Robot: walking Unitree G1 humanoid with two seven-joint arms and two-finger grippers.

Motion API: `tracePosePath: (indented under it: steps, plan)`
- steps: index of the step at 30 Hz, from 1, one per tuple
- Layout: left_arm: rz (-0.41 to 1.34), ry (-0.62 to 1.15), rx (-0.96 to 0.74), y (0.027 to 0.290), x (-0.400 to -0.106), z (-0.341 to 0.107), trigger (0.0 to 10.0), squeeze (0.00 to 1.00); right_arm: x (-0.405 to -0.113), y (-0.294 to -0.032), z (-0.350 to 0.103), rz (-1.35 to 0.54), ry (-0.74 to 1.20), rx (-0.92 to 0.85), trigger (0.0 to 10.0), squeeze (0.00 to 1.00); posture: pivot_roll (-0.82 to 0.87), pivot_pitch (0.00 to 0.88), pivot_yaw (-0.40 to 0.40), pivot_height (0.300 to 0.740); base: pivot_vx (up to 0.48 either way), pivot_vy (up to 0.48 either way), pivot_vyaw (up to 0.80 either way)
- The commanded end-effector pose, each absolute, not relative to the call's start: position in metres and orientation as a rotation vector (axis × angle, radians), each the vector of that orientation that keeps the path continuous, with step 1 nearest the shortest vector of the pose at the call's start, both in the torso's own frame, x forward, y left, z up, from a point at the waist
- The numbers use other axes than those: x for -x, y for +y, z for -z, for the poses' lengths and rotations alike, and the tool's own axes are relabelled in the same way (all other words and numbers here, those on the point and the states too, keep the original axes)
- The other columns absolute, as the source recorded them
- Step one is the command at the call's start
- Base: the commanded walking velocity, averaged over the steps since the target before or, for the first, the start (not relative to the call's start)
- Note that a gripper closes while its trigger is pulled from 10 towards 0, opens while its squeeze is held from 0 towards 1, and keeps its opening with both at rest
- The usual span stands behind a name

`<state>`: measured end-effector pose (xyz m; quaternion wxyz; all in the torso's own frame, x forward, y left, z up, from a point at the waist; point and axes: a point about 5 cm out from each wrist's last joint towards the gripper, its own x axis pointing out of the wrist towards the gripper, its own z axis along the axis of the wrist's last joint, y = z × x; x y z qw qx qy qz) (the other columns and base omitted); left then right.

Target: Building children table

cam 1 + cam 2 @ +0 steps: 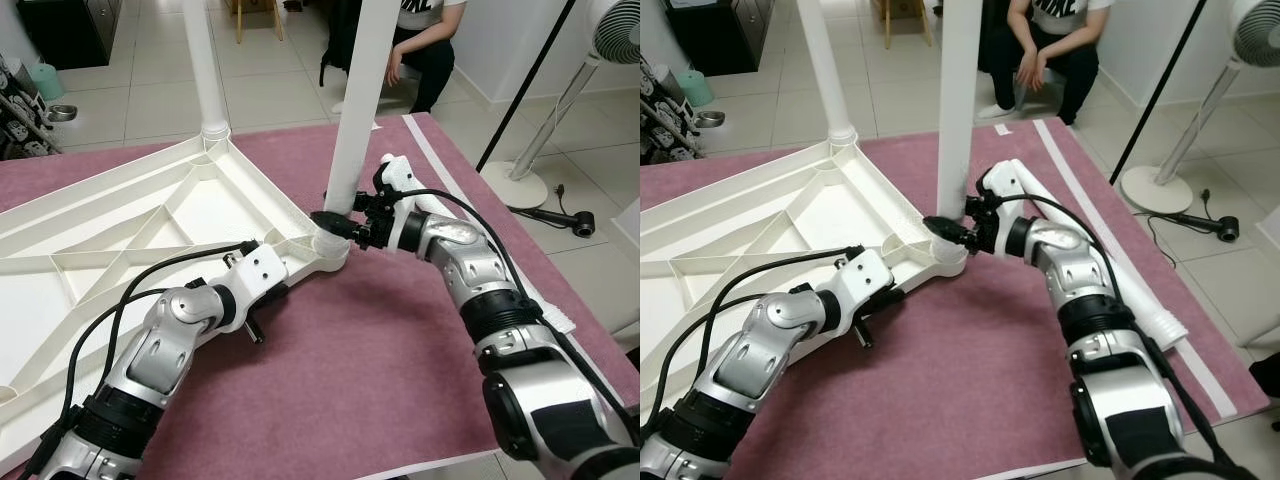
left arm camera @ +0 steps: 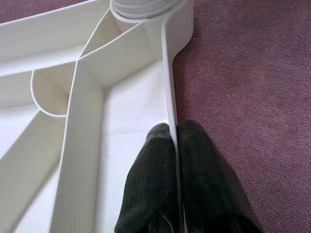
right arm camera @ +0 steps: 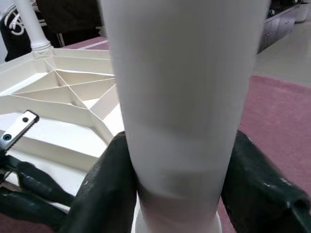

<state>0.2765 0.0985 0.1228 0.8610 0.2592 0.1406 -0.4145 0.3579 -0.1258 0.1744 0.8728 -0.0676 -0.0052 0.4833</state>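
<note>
A white plastic tabletop [image 1: 120,220] lies upside down on a purple mat, its ribbed underside up. One white leg [image 1: 207,70] stands in the far corner socket. A second white leg [image 1: 358,110] stands upright in the near corner socket [image 1: 330,250]. My right gripper [image 1: 340,224] is shut on this second leg just above the socket; in the right wrist view both fingers [image 3: 109,189] press its sides. My left gripper [image 2: 173,145] is shut on the tabletop's thin side rim [image 2: 169,92], one finger inside and one outside, a short way from that corner.
A spare white leg [image 1: 1110,262] lies on the mat to the right, along a white tape stripe. A person [image 1: 1045,50] crouches on the tiled floor behind the mat. A standing fan [image 1: 560,110] is at the right, dark furniture at the far left.
</note>
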Motion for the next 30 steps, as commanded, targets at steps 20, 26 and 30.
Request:
tracePosePath:
  steps: [20, 26, 30]
  plan:
    - [0.782, 0.289, -0.566, 0.108, -0.278, -0.124, 10.0, 0.0, -0.363, -0.112, -0.146, -0.771, 0.046, 0.171, 10.0, 0.0, 0.08, 0.014, 0.048, 0.74, 0.0, 0.0, 0.0]
    - [0.78, 0.289, -0.563, 0.108, -0.278, -0.124, 10.0, 0.0, -0.359, -0.102, -0.133, -0.62, 0.041, 0.159, 10.0, 0.0, 0.08, 0.014, 0.044, 0.74, 0.0, 0.0, 0.0]
    - [0.781, 0.29, -0.562, 0.108, -0.278, -0.124, 10.0, 0.0, -0.356, -0.097, -0.124, -0.527, 0.054, 0.153, 10.0, 0.0, 0.08, 0.015, 0.046, 0.74, 0.0, 0.0, 0.0]
